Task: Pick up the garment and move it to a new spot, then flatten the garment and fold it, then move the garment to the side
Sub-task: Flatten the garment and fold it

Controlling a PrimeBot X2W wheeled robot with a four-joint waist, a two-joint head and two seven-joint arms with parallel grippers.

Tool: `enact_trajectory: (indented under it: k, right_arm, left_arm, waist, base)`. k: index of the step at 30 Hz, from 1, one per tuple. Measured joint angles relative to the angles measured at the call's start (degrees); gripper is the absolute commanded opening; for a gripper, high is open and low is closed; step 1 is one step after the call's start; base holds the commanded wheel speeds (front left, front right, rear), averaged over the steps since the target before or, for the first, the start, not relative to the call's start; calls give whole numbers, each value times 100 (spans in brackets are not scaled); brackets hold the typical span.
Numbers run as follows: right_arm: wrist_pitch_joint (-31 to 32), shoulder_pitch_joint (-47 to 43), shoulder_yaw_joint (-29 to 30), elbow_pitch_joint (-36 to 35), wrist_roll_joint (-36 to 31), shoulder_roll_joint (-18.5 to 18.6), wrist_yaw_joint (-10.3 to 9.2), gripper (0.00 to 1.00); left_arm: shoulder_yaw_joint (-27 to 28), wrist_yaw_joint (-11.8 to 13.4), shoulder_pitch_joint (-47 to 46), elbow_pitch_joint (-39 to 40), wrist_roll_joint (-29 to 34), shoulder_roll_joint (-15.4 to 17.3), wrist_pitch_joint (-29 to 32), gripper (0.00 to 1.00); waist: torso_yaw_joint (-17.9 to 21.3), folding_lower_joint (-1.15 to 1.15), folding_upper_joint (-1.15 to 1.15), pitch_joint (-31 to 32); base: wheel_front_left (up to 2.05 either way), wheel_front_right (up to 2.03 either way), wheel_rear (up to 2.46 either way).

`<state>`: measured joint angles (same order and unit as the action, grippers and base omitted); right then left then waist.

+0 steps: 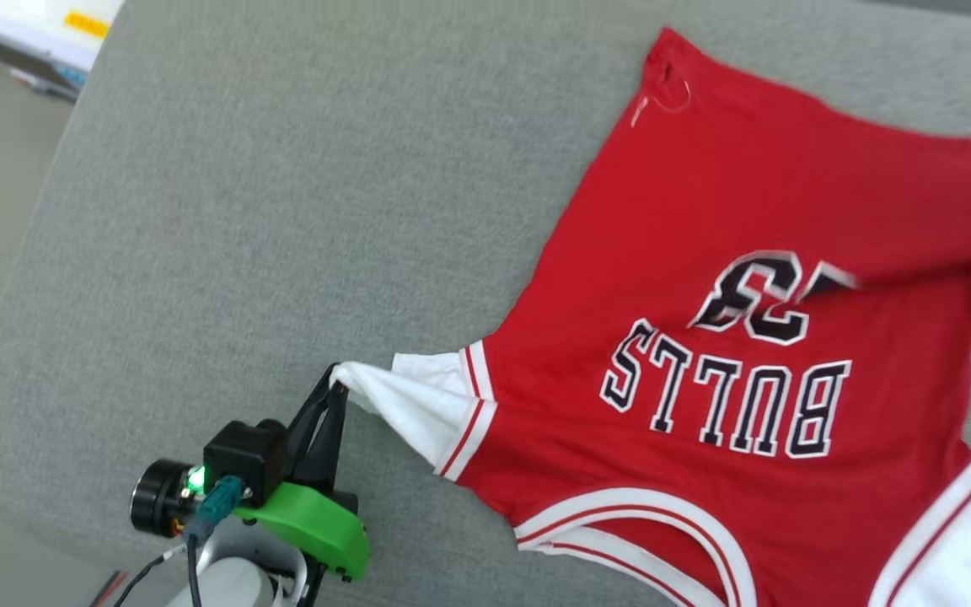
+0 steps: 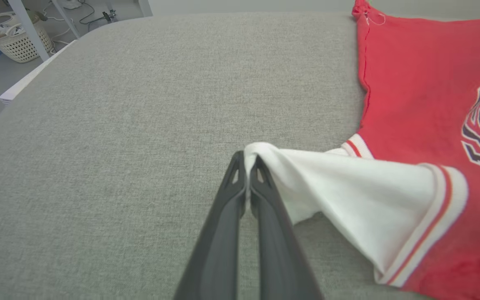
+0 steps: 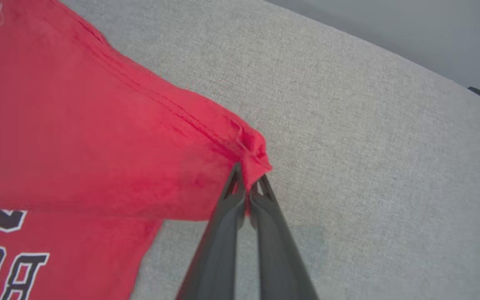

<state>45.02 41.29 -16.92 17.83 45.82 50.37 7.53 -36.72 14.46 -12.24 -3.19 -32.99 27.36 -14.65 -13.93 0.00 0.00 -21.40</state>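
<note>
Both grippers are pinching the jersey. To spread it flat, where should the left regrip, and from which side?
Probably the free hem corner of the garment, far from the left gripper. It lies at the shirt's outer edge with grey cushion beside it, so come in low from that open left side. The right gripper holds another red corner.

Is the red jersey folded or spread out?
Mostly spread: the jersey lies front-up on the grey cushion, lettering visible; the right end effector pinches one red corner.
</note>
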Motion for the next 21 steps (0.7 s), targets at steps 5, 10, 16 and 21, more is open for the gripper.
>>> enact_trajectory:
  k: [5, 10, 16, 21]
  right_arm:
    - [-486, -1434, 241, -546, 456, 417, 0, 0]
    - [-847, -2973, 794, -975, 708, 536, 0, 0]
    - [-1082, -4690, 1402, -1347, 747, 34, 0, 0]
    - [-1074, -5832, 1652, -1334, 689, -677, 0, 0]
  left_arm:
    - [52, 88, 283, 36, -116, 119, 1, 0]
    - [126, 159, 476, 134, -158, 225, 2, 0]
    - [136, 216, 536, 197, -181, 280, 8, 0]
    - [91, 216, 534, 193, -179, 283, 22, 0]
  waist:
    - [280, 0, 0, 453]
    - [631, 0, 0, 727]
    - [1005, 0, 0, 913]
    - [1077, 0, 0, 995]
  base:
    - [0, 0, 0]
    - [0, 0, 0]
    - [0, 0, 0]
    - [0, 0, 0]
